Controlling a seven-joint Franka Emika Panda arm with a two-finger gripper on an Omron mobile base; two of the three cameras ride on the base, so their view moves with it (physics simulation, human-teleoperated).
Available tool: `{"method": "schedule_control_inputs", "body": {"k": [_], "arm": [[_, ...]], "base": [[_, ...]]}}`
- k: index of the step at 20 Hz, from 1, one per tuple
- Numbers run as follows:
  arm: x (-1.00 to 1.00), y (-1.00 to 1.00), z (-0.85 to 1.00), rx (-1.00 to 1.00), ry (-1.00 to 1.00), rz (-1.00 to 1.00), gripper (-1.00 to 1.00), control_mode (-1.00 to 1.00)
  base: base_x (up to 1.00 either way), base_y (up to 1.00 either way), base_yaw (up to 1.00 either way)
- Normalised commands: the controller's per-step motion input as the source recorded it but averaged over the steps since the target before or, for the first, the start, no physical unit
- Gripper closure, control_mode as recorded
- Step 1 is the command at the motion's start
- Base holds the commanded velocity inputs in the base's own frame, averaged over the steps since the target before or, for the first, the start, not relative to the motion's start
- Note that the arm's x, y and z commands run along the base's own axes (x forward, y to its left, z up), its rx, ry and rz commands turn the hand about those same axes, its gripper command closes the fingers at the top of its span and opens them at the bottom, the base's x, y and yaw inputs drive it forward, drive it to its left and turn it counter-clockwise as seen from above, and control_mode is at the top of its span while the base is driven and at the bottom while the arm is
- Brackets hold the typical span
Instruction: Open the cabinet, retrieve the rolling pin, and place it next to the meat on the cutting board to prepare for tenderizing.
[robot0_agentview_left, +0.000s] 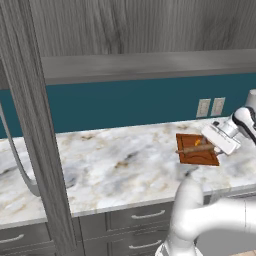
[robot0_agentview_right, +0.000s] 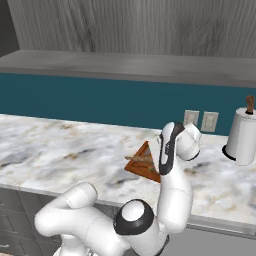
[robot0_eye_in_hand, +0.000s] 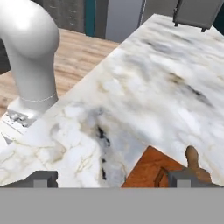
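Observation:
The reddish-brown cutting board (robot0_agentview_left: 192, 156) lies on the marble counter at the right. Across it lies the brown rolling pin (robot0_agentview_left: 194, 149), touched by neither finger. A tiny orange piece, the meat (robot0_agentview_left: 201, 142), sits just behind the pin. My gripper (robot0_agentview_left: 216, 145) hovers over the board's right end. In the hand view the gripper (robot0_eye_in_hand: 111, 177) is open, its fingertips (robot0_eye_in_hand: 43, 177) set wide apart with nothing between them. The board's corner (robot0_eye_in_hand: 146, 170) and one end of the rolling pin (robot0_eye_in_hand: 192, 158) lie just ahead. The cabinet door (robot0_agentview_left: 35, 125) stands open at the left.
A white paper towel roll on a holder (robot0_agentview_right: 242, 135) stands at the far right of the counter. Wall outlets (robot0_agentview_right: 200, 120) sit on the teal backsplash. Grey drawers (robot0_agentview_left: 135, 220) run below the counter edge. A curved silver handle (robot0_agentview_left: 17, 160) hangs at the left.

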Motion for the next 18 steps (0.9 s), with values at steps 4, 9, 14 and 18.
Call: {"method": "schedule_control_inputs", "body": {"k": [4, 9, 14, 18], "arm": [[-0.68, 0.21, 0.14, 0.00, -0.09, 0.00, -1.00, -1.00], [-0.73, 0.20, 0.30, 0.00, -0.07, 0.00, -1.00, -1.00], [-0.76, 0.20, 0.31, 0.00, -0.06, 0.00, -1.00, -1.00], [-0.69, 0.20, 0.43, 0.00, -0.07, 0.00, -1.00, -1.00]], "base": [[0.00, 0.00, 0.00], [0.00, 0.00, 0.00], [0.00, 0.00, 0.00], [0.00, 0.00, 0.00]]}}
